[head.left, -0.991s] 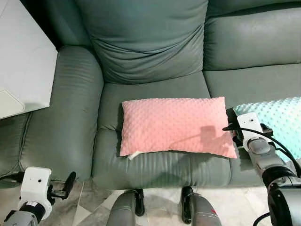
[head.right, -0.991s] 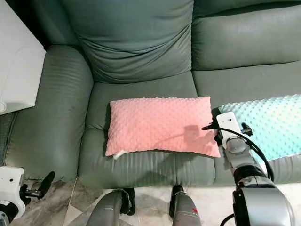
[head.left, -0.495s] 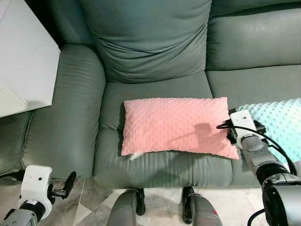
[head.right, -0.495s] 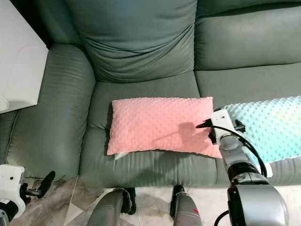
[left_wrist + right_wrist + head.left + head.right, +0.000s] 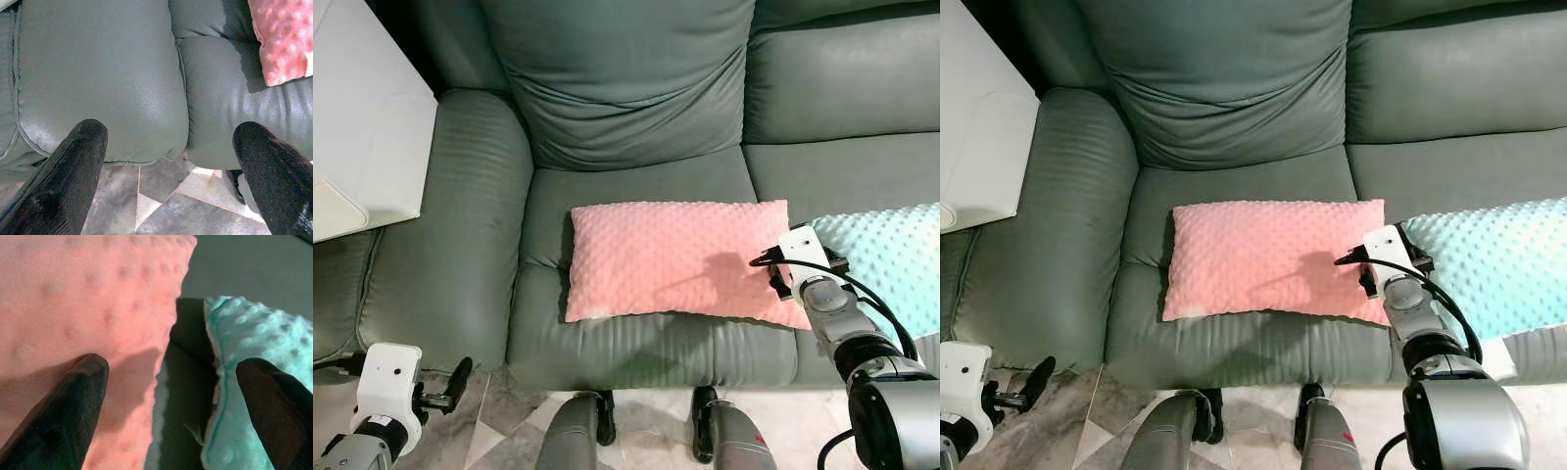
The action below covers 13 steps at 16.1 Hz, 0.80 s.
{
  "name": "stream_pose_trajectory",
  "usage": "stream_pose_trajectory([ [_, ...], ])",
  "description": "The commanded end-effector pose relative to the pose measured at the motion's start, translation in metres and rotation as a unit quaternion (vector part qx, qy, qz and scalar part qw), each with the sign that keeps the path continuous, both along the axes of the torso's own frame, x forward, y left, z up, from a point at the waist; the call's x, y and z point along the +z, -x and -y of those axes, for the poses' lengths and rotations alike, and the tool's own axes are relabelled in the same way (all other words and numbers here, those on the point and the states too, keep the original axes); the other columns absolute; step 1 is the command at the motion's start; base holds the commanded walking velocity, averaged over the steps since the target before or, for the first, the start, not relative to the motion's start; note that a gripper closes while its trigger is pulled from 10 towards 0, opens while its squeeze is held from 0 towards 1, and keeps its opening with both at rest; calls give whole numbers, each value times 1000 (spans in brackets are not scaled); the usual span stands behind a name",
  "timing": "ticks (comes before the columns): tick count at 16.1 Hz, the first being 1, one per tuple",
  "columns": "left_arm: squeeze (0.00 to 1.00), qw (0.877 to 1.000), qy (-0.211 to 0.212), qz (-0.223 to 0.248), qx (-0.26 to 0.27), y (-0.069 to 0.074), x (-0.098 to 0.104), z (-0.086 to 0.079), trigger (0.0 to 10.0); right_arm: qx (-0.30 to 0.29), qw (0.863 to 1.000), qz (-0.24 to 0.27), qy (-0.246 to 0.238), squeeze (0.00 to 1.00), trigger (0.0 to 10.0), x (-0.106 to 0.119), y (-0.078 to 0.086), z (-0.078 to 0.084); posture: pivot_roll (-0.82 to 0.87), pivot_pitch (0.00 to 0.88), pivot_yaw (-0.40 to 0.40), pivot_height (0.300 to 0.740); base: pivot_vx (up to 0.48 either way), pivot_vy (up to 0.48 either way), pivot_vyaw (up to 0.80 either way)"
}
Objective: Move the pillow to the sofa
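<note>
The pink pillow lies flat on the sofa seat, so the move looks essentially done, with the right gripper, fingers spread, over its edge beside one mint pillow, and the left gripper, also spread, idle: two pillows, one sofa.

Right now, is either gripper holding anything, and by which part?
Nothing is held. The right gripper is open over the pink pillow's right edge; the left gripper is open by the sofa front.
</note>
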<state>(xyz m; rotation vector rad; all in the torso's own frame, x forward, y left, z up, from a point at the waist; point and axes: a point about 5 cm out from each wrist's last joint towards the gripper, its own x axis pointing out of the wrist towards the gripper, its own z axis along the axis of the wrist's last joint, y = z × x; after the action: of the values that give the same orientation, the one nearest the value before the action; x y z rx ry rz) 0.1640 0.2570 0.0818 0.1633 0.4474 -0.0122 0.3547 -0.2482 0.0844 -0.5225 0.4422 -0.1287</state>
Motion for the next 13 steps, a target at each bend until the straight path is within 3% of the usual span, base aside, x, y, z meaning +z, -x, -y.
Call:
stream_pose_trajectory([
  [1,0,1000,-11,-13,15,6,0,-8,10000,10,999,-19,-34,0,10000,-14,5,-10,228,406,164,740,0,0,0],
  [8,0,1000,-5,-12,15,4,-2,-2,10000,57,994,-5,-93,0,10000,-11,-1,-33,223,411,158,740,0,0,0],
  [13,0,1000,-3,-12,13,2,-3,0,10000,74,992,-10,-100,0,10000,-15,0,-39,217,412,154,740,0,0,0],
])
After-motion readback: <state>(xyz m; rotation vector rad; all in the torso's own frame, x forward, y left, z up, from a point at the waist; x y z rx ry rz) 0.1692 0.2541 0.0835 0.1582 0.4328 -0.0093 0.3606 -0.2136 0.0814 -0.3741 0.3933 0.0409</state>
